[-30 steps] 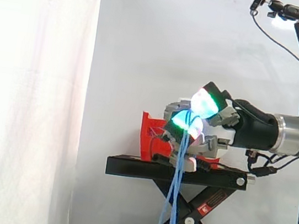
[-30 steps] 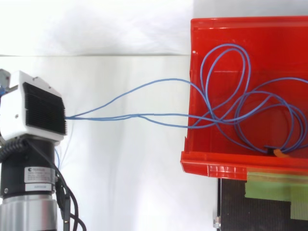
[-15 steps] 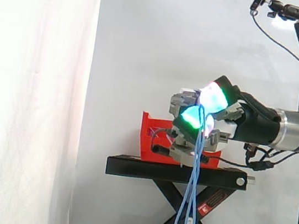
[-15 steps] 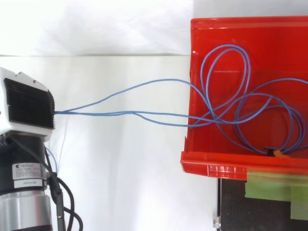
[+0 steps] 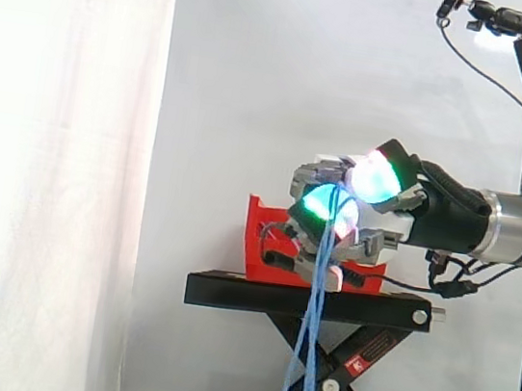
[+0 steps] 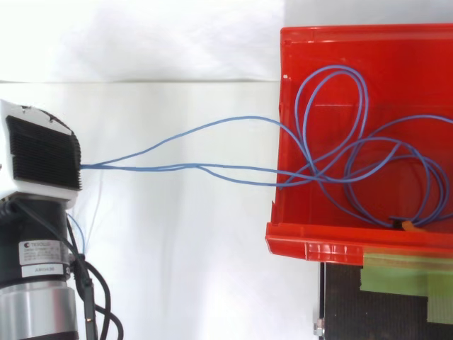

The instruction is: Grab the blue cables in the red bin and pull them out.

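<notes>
The blue cables run in a few strands from my hand at the left across open space, over the wall of the red bin. Inside the bin they lie in wide overlapping loops. In the side view my hand hovers in front of the red bin, above the stand. Its green-glowing fingertips are curled in, pinching the blue cables. From there the cables hang straight down past the stand's top.
The bin sits on a black scissor stand in front of a white curtain. Green tape marks the stand below the bin's near rim. A small camera on a stalk stands at the upper right of the side view.
Over the last second my hand drew left, away from the bin, taking the strands with it. Since half a second ago it is nearly still, and the hanging cables have swung left.
</notes>
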Tool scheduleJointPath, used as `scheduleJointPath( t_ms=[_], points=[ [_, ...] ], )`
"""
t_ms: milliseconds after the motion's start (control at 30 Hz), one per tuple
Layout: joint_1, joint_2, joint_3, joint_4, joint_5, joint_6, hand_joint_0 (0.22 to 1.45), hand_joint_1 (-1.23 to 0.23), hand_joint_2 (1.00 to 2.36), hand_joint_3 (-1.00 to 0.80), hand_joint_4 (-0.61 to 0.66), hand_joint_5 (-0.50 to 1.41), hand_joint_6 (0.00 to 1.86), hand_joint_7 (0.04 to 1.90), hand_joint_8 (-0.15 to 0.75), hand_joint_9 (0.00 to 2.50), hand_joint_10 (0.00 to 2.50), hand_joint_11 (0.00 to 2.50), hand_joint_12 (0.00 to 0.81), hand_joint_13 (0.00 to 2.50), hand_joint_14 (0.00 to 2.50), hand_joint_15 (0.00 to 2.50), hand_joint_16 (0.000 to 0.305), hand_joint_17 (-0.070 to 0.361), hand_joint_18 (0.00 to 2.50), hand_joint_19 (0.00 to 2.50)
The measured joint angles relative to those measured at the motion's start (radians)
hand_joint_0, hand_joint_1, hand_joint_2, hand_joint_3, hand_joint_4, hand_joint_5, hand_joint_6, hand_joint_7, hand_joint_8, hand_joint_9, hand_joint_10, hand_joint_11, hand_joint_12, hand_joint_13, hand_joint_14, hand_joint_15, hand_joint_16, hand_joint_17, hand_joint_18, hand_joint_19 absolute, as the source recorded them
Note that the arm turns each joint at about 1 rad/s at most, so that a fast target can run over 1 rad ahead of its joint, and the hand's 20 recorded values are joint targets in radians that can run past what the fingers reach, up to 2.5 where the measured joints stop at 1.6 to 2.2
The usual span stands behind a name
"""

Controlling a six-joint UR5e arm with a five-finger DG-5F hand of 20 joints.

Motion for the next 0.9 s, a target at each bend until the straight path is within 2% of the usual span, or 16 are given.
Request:
scheduleJointPath(
  t_ms=[100,267,533,700,900],
  points=[
    [0.0,0.0,0.0,0.0,-0.001,0.0,0.72,-0.8,1.0,-1.0,-0.01,0.55,0.49,0.57,0.237,0.97,0.32,1.49,0.325,1.08,1.33,1.21,0.048,0.108,0.93,1.06],
    [0.001,0.0,0.0,0.001,-0.001,0.0,0.69,-0.72,1.0,-1.0,0.01,0.56,0.47,0.57,0.245,0.97,0.32,1.46,0.329,1.09,1.31,1.2,0.05,0.112,0.93,1.05],
    [0.002,0.0,0.0,0.001,-0.002,0.0,0.65,-0.61,1.0,-1.0,0.07,0.72,0.3,0.68,0.274,1.01,0.26,1.5,0.353,1.11,1.3,1.18,0.054,0.121,0.94,1.05],
    [0.002,0.0,0.0,0.001,-0.002,0.0,0.65,-0.61,1.0,-1.0,0.08,0.79,0.25,0.72,0.278,1.04,0.23,1.51,0.353,1.13,1.27,1.2,0.054,0.121,0.95,1.04],
    [0.002,0.0,0.0,0.0,-0.001,-0.001,0.67,-0.67,1.0,-1.0,0.06,0.81,0.31,0.73,0.264,1.05,0.21,1.55,0.343,1.13,1.23,1.21,0.052,0.117,0.95,1.05]
  ],
)
